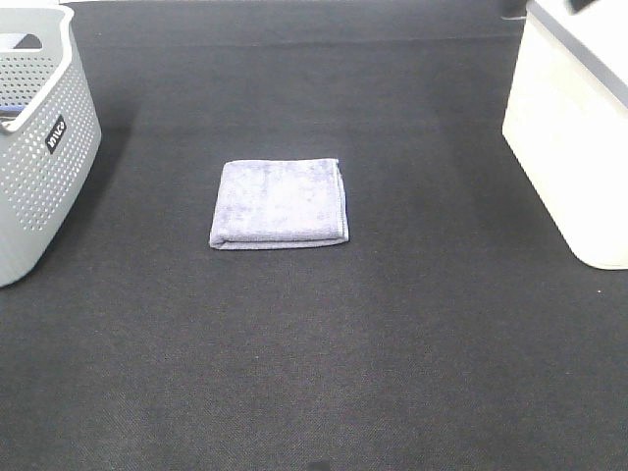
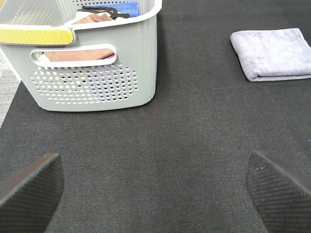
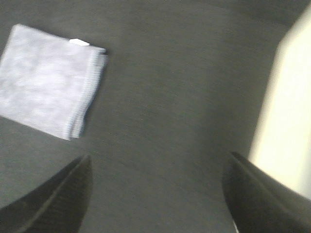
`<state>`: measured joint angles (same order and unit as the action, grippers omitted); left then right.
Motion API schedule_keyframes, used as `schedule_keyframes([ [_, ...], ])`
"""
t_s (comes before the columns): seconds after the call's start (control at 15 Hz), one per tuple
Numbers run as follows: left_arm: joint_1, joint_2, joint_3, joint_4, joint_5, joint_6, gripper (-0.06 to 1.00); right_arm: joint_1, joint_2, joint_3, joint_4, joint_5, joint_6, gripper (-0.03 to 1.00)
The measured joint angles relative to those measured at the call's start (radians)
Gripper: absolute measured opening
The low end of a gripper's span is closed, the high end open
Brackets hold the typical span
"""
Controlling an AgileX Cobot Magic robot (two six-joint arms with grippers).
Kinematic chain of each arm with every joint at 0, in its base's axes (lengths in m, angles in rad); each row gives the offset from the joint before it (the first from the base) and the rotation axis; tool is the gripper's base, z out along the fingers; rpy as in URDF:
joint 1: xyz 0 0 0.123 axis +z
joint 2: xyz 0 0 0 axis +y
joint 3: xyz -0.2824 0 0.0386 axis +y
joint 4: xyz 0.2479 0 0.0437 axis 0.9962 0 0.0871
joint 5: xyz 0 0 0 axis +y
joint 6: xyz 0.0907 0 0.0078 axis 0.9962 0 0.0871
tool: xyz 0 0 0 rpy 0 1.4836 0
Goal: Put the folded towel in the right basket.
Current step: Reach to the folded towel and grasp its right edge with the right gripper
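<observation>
One folded towel (image 1: 280, 203), a square of lavender terry with a stitched hem, lies flat mid-desk on the dark woven mat (image 1: 392, 343). The perforated grey left basket (image 1: 39, 177), whose black label (image 1: 55, 133) is illegible, and the smooth cream right basket (image 1: 569, 147) occupy the far corners. Left gripper: jaws spread wide, empty; right gripper: jaws partly open, empty.

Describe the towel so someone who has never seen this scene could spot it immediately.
A dark mat covers the surface, with a grey perforated basket at its left edge and a plain cream basket at its right. Between them, near the middle, lies the folded towel: the only loose item outside the baskets, a flat pale lavender square.
</observation>
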<state>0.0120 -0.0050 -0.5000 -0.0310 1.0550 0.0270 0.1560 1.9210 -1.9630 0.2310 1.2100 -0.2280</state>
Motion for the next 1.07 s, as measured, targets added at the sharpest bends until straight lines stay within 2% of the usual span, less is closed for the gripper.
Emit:
schedule_keyframes([
  [0.13,0.0,0.0,0.0,0.0,0.0,0.0,0.97,0.061,0.091,-0.04,0.031,-0.011,0.001,0.7],
  [0.2,0.0,0.0,0.0,0.0,0.0,0.0,0.97,0.061,0.091,-0.04,0.031,-0.011,0.001,0.7],
  [0.67,0.0,0.0,0.0,0.0,0.0,0.0,0.97,0.066,0.345,-0.05,0.336,-0.021,0.0,0.7],
  [0.87,0.0,0.0,0.0,0.0,0.0,0.0,0.97,0.066,0.47,-0.05,0.436,-0.043,-0.05,0.7],
  [1.07,0.0,0.0,0.0,0.0,0.0,0.0,0.97,0.066,0.547,-0.05,0.479,-0.072,-0.08,0.7],
])
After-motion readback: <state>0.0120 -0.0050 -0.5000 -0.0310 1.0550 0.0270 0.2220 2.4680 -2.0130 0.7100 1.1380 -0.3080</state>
